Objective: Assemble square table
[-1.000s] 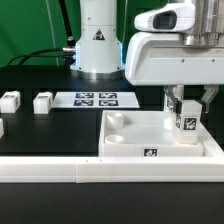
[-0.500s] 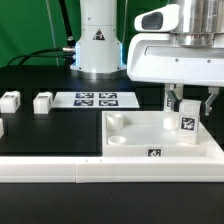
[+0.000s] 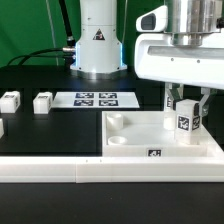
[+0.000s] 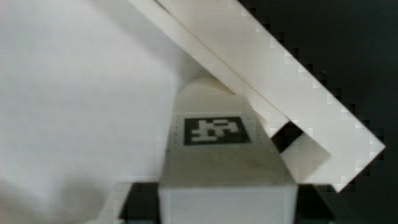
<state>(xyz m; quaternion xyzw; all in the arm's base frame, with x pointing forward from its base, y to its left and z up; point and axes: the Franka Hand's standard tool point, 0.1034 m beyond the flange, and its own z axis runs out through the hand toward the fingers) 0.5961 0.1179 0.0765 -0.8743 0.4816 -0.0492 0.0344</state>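
The square table's white slab lies rim-up at the exterior view's right, with a tag on its front edge. A white tagged leg stands upright in the slab's near right corner. My gripper comes down from above and is shut on this leg, one finger on each side. In the wrist view the leg fills the middle between the dark fingers, beside the slab's rim. Loose legs lie on the black table at the left.
The marker board lies flat behind the slab, in front of the robot base. A long white border wall runs along the front. Another white piece shows at the left edge.
The hand has turned a good way about its upright axis while gripping the leg. The leg stays in the same corner of the slab.
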